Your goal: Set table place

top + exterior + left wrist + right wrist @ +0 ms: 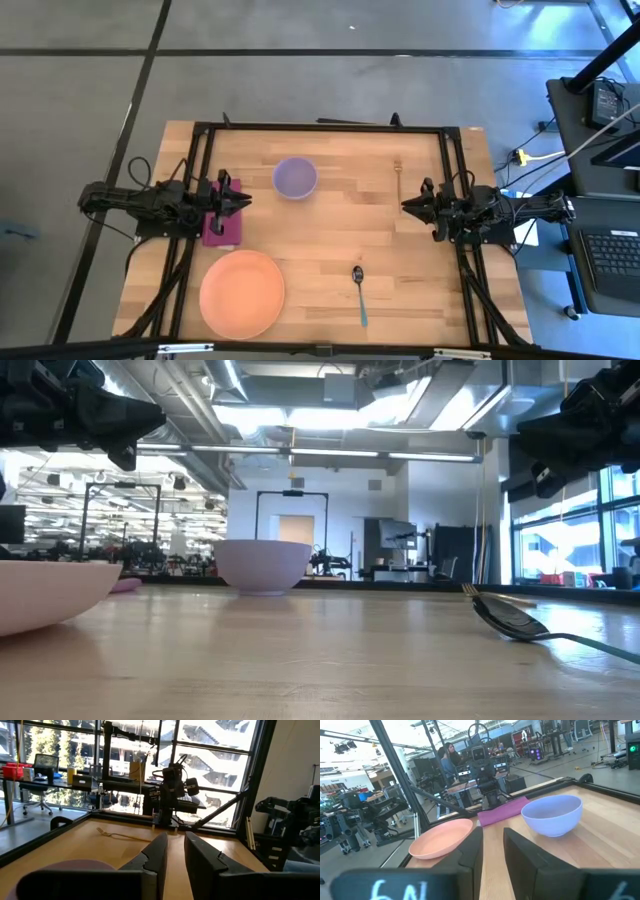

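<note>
Where left gripper (243, 199) hovers, jaws parted by narrow gap and empty, magenta napkin (222, 226) lies partly hidden beneath it. Lavender bowl (295, 177) just ahead of jaws; peach plate (242, 293) off to side, near table (320, 255) edge. Right gripper (408, 204) faces it from opposite side, jaws likewise parted, empty. Gold fork (398, 178) near right fingertips, faint from above; teal-handled spoon (360, 294) farther off toward plate side.

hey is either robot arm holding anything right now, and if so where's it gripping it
Nothing is held. The left tool hovers over the magenta napkin, fingers slightly apart and empty; the right tool is likewise empty.
</note>
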Controlling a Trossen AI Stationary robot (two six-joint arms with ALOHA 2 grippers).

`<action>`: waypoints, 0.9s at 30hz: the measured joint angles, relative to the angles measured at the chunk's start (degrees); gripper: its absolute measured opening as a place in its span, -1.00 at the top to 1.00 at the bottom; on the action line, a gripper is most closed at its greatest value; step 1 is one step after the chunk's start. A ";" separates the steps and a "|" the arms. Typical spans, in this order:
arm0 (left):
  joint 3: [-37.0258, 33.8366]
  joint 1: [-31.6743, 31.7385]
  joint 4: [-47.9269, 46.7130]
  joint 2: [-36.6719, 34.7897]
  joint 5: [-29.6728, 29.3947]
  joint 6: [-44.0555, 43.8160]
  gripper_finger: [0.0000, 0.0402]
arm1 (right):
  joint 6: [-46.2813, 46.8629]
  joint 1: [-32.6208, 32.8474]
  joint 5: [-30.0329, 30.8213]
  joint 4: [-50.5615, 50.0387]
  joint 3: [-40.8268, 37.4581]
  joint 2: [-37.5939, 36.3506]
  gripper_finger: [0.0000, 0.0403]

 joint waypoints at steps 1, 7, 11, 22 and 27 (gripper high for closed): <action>0.00 -0.01 0.00 0.00 0.00 0.00 0.70 | 0.00 0.00 -0.02 0.00 0.00 0.00 0.61; 0.00 0.00 0.00 0.00 0.00 0.00 0.75 | 0.00 0.00 -0.01 0.00 0.00 0.00 0.61; 0.00 -0.02 0.01 0.00 0.00 0.00 0.78 | 0.00 0.00 -0.02 0.00 0.00 0.02 0.61; 0.00 -0.02 0.02 0.00 0.00 0.00 0.86 | 0.13 -0.02 2.15 2.27 0.00 0.00 0.61; 0.00 -0.02 0.01 0.00 0.00 0.00 0.90 | 0.20 0.00 1.95 2.35 0.00 0.00 0.61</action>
